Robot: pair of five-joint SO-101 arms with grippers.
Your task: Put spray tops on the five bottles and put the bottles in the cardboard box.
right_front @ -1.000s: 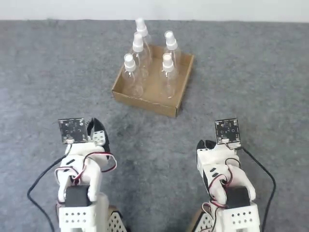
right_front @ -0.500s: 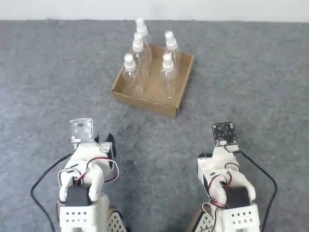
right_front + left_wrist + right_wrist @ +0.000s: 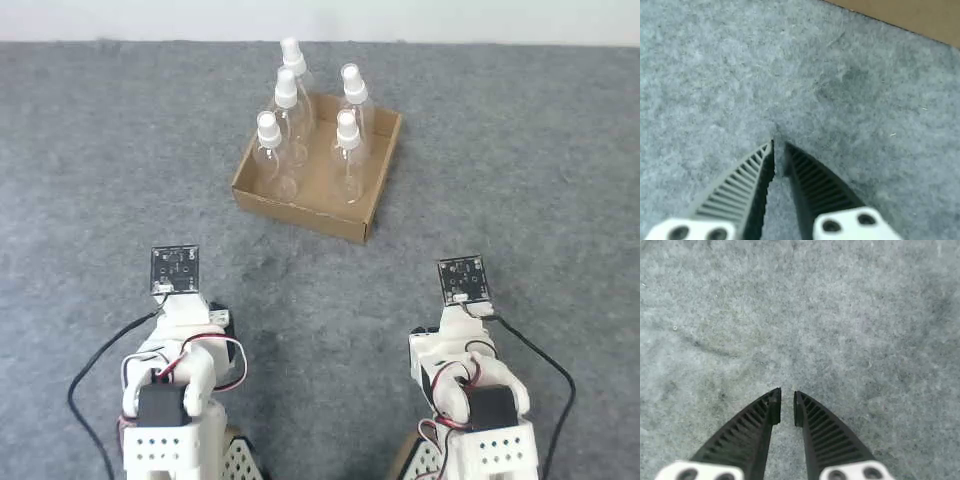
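Note:
A cardboard box (image 3: 372, 190) sits at the far middle of the grey carpet. Several clear bottles stand upright in it, each with a white spray top, such as the near-left bottle (image 3: 269, 152) and the near-right bottle (image 3: 347, 150). Both arms are folded back at the near edge, far from the box. In the left wrist view my left gripper (image 3: 779, 146) is shut with nothing in it, pointing down at the carpet. A wall of the box (image 3: 910, 15) shows beyond it. My right gripper (image 3: 786, 392) is likewise shut and holds nothing, just over bare carpet.
The left arm (image 3: 176, 335) and the right arm (image 3: 462, 340) sit side by side at the front, with cables trailing from each. Grey carpet (image 3: 320, 270) lies between them and the box. A pale wall runs along the far edge.
The left arm has drawn back toward its base and its gripper has tucked under the wrist camera. The right arm has pulled back slightly. The box and bottles have not moved.

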